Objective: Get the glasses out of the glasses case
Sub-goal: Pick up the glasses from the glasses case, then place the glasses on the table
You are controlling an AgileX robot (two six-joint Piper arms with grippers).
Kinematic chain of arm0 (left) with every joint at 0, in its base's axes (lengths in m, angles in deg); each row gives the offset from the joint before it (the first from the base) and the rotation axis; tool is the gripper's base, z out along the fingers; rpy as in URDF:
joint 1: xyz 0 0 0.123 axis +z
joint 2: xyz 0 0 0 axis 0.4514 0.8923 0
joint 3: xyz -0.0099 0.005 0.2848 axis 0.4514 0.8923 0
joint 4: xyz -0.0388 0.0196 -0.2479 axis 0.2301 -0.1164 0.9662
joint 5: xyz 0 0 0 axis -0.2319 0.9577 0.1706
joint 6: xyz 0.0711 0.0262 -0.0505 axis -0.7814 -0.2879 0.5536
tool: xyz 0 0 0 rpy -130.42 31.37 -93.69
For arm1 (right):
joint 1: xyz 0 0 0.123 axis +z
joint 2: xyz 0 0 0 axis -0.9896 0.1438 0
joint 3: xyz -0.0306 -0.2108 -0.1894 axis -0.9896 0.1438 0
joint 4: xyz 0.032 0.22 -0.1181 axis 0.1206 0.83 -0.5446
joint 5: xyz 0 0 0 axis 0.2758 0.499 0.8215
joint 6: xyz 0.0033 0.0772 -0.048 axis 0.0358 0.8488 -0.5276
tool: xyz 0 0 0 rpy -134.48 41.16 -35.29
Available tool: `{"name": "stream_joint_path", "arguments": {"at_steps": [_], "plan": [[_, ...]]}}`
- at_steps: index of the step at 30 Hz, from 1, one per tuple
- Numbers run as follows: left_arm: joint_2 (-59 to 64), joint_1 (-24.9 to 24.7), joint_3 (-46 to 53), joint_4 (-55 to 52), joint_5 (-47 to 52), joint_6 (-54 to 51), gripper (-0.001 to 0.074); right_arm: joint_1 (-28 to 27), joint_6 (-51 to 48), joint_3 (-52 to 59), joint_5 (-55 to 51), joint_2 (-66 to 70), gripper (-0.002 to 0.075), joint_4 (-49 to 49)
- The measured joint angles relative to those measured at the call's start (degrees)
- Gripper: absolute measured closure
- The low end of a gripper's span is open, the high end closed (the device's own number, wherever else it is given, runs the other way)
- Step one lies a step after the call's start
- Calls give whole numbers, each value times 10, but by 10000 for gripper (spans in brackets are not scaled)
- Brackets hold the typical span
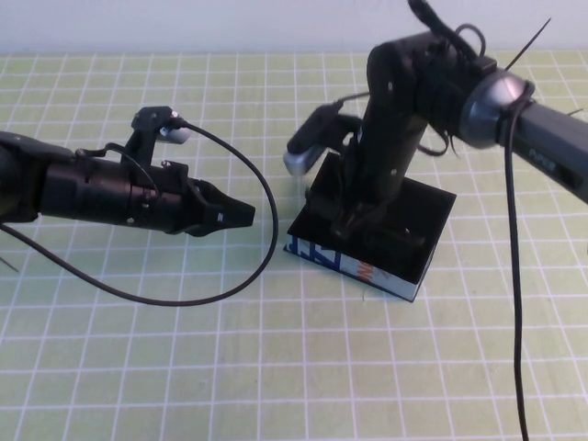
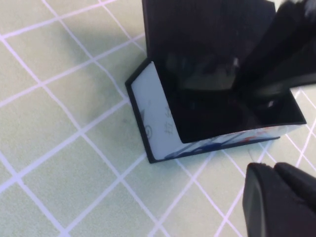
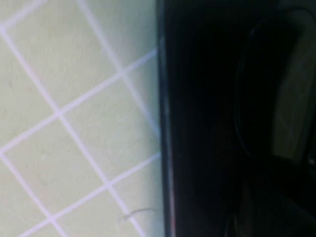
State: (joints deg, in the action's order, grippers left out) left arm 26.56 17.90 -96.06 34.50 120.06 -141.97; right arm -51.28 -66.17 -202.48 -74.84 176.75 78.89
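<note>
On the green gridded bench [image 1: 138, 367], open glasses case [image 1: 404, 276] right of centre, right end effector [image 1: 354, 220] lowered inside it, grip indiscernible, glasses [image 3: 276, 98] dimly visible within, left end effector [image 1: 241, 213] closed, empty, hovering just beside the case.

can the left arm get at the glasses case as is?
Probably yes for its near side: the left end effector hovers beside the glasses case, bare mat between. The inside is blocked; the right end effector reaches into it.

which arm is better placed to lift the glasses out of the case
Right. The right gripper is already down inside the open glasses case, where the glasses lie. The left gripper hovers beside the case, off to its left.
</note>
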Motion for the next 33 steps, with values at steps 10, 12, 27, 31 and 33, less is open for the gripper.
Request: {"name": "stream_joint_path", "arguments": {"at_steps": [10, 12, 27, 31, 33], "plan": [[0, 0, 0, -1, 36, 3, 739, -14, 130, 7, -6, -95, 669, 2], [0, 0, 0, -1, 41, 5, 739, -28, 154, 47, -6, -135, 669, 8], [0, 0, 0, -1, 43, 20, 739, -153, 295, 408, 95, -341, 671, 43], [0, 0, 0, -1, 41, 20, 739, -172, 306, 445, 150, -315, 671, 73], [0, 0, 0, -1, 41, 21, 739, -179, 307, 447, 167, -299, 671, 78]]}}
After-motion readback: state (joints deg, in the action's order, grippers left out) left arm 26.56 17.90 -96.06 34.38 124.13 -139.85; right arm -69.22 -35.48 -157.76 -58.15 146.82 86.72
